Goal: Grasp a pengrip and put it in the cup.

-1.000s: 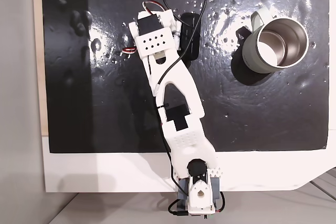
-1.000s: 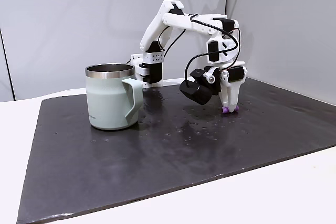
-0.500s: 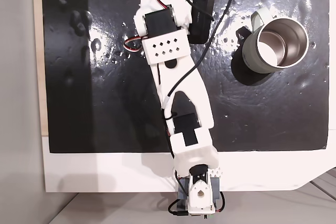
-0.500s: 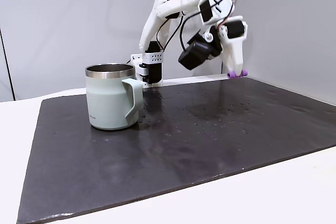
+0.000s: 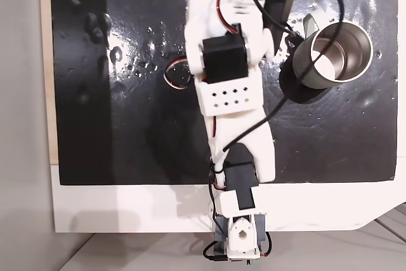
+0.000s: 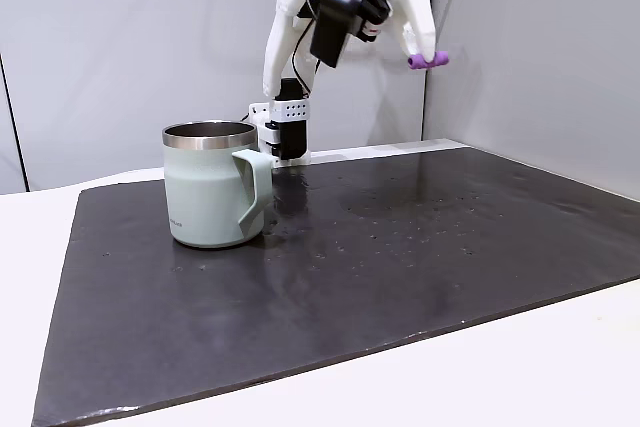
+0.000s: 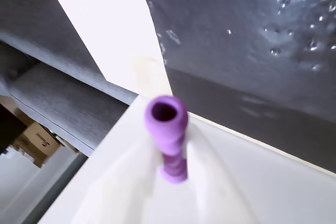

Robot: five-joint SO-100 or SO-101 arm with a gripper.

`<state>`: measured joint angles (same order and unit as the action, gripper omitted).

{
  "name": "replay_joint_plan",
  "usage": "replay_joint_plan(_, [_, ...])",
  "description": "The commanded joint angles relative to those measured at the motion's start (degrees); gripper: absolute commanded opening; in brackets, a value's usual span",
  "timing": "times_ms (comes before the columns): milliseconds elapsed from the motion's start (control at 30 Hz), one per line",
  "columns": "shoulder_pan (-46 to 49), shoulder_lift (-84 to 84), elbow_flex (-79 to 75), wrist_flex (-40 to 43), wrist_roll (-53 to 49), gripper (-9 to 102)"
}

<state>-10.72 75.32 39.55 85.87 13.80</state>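
The purple ribbed pengrip point(image 7: 170, 140) is pinched between my white fingers point(image 7: 118, 179) in the wrist view, its hollow end toward the camera. From the side, my gripper point(image 6: 424, 57) is high above the black mat, shut on the pengrip point(image 6: 430, 60), which sticks out sideways. The pale grey-green cup point(image 6: 212, 185) stands upright on the mat to the left in that fixed view, handle to the right. From above, the cup point(image 5: 333, 54) is at upper right, its steel inside showing, and my arm's wrist point(image 5: 228, 49) lies just left of it.
The black mat point(image 5: 108, 125) covers most of the white table and carries water droplets point(image 5: 146, 61). My arm's base point(image 5: 240, 239) sits at the near edge in the view from above. Grey walls stand behind the table.
The arm has lifted the pengrip off the mat and raised it high. Seen from above, the wrist has swung right toward the cup.
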Motion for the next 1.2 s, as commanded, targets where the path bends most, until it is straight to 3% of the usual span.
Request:
replay_joint_plan(0, [5.89, 7.29, 1.93, 1.49, -2.37, 0])
replay_joint_plan(533, [33.66, 6.42, 3.87, 1.58, -13.18, 0])
replay_joint_plan(867, [36.83, 4.31, 3.69, 3.08, -14.06, 0])
replay_joint_plan(933, [36.83, 4.66, 3.69, 4.04, -13.8, 7])
replay_joint_plan(1033, [36.83, 5.19, 3.16, 5.62, -11.87, 27])
replay_joint_plan(1167, [36.74, 5.19, 0.79, 8.0, -11.34, 35])
